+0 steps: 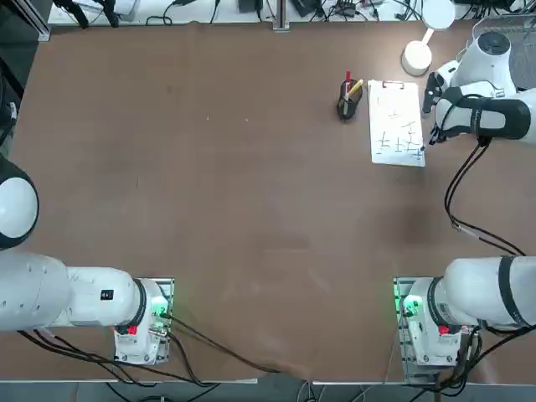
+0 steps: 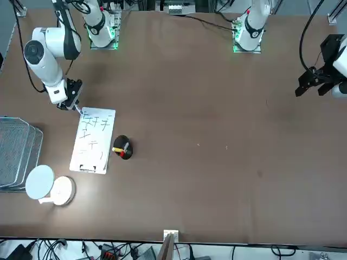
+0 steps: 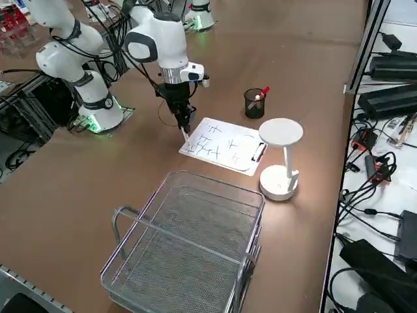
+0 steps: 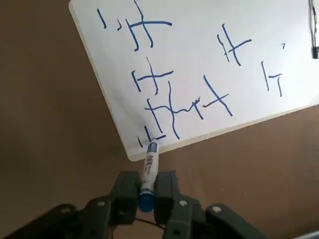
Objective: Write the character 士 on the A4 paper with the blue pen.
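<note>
A brown worktop [image 1: 234,184] carries a white sheet of paper [image 1: 395,109] lying flat near its far right corner, as the robot sees it. A small clip holds the sheet's far short edge, and several blue cross-like marks are drawn across the sheet, crowding toward its near end.

The right arm reaches over the sheet's near right corner. Its tool [image 4: 146,191] is pinching a slim blue pen [image 4: 148,172] between its two fingers [image 4: 125,191], with the pen pointing down and away from the fingers. In the wrist view the pen's tip sits at the very edge of the paper, right by that corner, beside the last blue strokes; whether the tip presses on the sheet cannot be told.

Just beside the paper's left long edge stands a small dark pen cup [image 1: 347,105] holding a red pen [image 1: 347,81] and a yellow pen [image 1: 356,87]. A white desk lamp [image 3: 280,156] stands near the sheet's clipped end. A wire basket [image 3: 186,244] sits by the worktop's right edge, apart from the sheet.
</note>
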